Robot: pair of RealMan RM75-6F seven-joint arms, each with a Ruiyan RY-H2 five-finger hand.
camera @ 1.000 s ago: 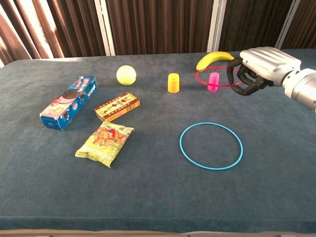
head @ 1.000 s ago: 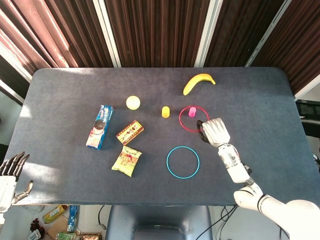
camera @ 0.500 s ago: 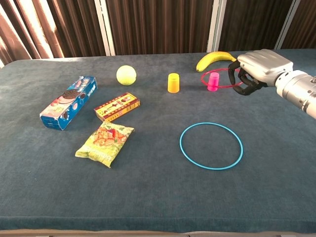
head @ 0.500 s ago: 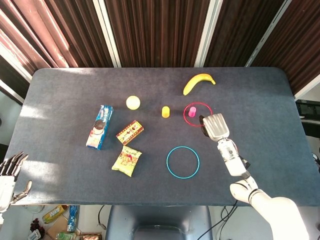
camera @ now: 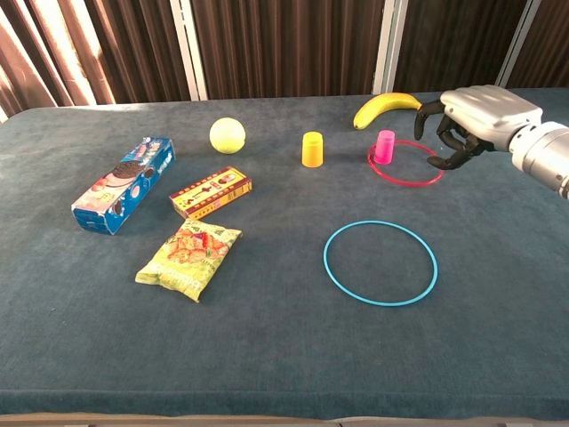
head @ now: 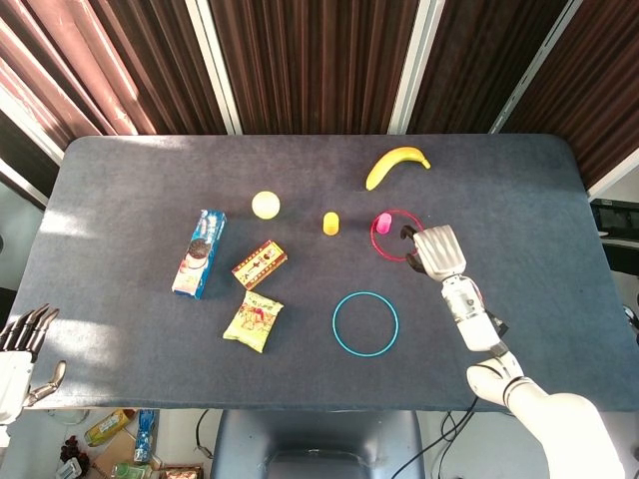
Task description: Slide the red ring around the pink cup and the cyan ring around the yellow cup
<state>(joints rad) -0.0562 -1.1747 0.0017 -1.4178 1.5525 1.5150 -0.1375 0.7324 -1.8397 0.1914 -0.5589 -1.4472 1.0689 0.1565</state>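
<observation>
head view: high above table (head: 120,180), facing straight down | chest view: low, near front edge, facing curtains | shared: most of tabletop

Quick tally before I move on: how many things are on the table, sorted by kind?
Rings: 2, red ring, cyan ring
Cups: 2, pink cup, yellow cup
Snack packs: 3, cookie box, small box, chip bag
Fruit: 1, banana
Balls: 1, yellow ball
Total: 9
</observation>
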